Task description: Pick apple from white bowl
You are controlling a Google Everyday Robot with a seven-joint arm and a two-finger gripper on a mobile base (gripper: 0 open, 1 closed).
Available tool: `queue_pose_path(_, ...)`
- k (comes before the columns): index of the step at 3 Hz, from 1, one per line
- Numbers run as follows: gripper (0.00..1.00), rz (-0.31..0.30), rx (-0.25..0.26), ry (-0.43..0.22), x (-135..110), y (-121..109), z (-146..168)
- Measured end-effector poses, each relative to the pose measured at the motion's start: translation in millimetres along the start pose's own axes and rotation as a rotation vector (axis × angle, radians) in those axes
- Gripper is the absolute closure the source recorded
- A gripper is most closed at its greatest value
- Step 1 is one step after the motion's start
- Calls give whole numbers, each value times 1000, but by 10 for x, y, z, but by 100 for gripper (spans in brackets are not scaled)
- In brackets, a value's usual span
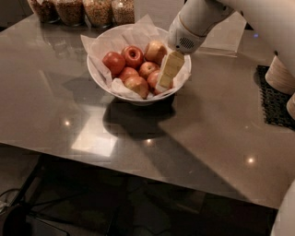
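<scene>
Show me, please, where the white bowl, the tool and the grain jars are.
white bowl (138, 99), camera view, front outer wall.
tool (162, 84), camera view, its tip, inside the bowl's right side.
grain jars (99, 11), camera view, one jar's glass side.

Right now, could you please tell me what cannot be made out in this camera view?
The tool, low at the right of the white bowl: whether it grips anything; its body hides the contact.
The apple under it: partly covered by the tool.
The glass jars: tops cut off by the top edge.
</scene>
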State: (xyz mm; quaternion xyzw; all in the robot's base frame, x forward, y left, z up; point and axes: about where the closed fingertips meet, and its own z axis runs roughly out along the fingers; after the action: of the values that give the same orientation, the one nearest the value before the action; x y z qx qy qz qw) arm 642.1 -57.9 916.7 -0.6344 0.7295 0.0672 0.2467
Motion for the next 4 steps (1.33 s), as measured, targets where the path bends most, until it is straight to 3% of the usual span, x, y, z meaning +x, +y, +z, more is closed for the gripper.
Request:
queue_pose_path(2,0,65,-23,-51,163,-212,429)
queue_pose_path(3,0,66,-26,-51,169,-213,454)
queue_pose_path(4,19,66,-26,-51,168,-212,454)
